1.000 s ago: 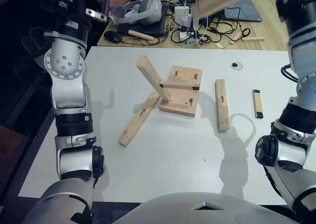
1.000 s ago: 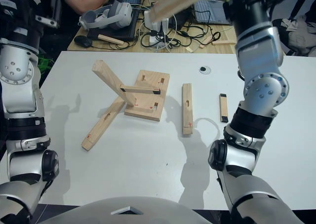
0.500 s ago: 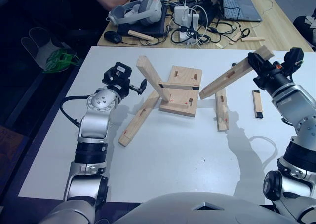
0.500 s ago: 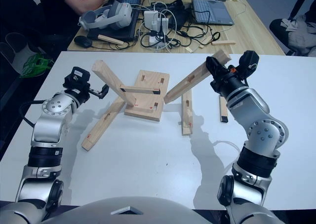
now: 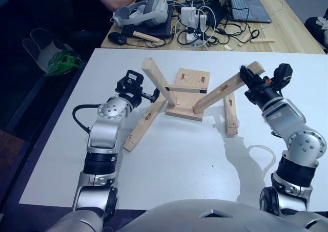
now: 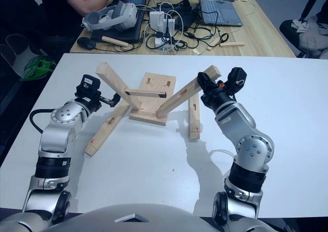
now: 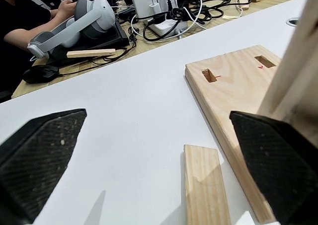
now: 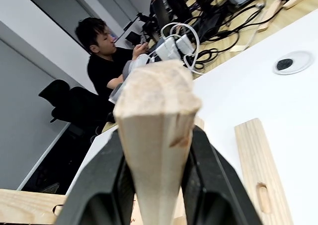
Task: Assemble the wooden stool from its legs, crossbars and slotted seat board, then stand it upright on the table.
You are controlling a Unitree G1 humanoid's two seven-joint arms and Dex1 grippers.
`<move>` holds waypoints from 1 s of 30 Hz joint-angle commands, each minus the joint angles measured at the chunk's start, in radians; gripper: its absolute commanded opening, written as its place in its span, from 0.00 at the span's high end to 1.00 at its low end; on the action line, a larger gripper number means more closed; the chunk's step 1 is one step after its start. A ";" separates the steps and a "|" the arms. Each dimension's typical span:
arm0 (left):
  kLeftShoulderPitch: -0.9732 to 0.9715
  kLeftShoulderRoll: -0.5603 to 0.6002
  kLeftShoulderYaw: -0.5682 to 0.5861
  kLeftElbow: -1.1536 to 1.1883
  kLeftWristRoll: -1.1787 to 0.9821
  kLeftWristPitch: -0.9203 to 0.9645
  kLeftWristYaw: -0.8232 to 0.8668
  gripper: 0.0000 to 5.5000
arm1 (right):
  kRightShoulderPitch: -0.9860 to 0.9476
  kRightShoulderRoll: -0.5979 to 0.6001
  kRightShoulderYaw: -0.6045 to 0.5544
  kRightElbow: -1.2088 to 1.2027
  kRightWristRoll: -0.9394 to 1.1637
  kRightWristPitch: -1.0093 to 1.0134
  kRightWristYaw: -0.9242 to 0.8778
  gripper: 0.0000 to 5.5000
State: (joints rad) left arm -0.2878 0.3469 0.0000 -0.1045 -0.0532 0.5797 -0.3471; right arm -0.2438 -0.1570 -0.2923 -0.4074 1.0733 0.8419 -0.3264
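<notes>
The slotted seat board (image 5: 187, 95) lies flat mid-table. One leg (image 5: 156, 80) stands tilted in it, with a crossbar (image 5: 185, 88) running from it over the board. My right gripper (image 5: 253, 81) is shut on the upper end of another leg (image 5: 223, 88); that leg slopes down to the board's near right corner. The held end (image 8: 156, 130) sits between the pads. Two more legs lie flat: one (image 5: 144, 122) left of the board, one (image 5: 230, 109) right of it. My left gripper (image 5: 147, 95) is open, just left of the tilted leg (image 7: 295, 71), above the lying leg (image 7: 206, 185).
A wooden desk (image 5: 287, 27) behind the white table (image 5: 174, 170) carries a headset (image 5: 146, 12), cables, a power strip and laptops. A round cable grommet (image 8: 293, 62) is set in the table at the back right. Bare table stretches along the near edge.
Both arms came down from high up. The right gripper carried its leg down and left until its lower end reached the seat board. The left gripper moved in toward the tilted leg.
</notes>
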 commanded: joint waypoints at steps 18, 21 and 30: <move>-0.019 -0.033 0.011 -0.008 -0.019 0.004 0.056 0.02 | -0.111 -0.162 0.015 0.184 -0.111 0.104 0.096 0.81; -0.024 -0.046 0.011 -0.002 -0.015 -0.005 0.072 0.02 | -0.159 -0.241 0.027 0.239 -0.116 0.155 0.190 0.81; -0.022 -0.093 0.007 0.003 -0.012 -0.021 0.119 0.02 | -0.308 -0.407 0.124 0.391 -0.221 0.192 0.451 0.81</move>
State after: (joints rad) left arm -0.3005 0.2635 0.0081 -0.1029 -0.0716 0.5619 -0.2384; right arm -0.5440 -0.5400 -0.2008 -0.0519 0.9115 1.0064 0.1133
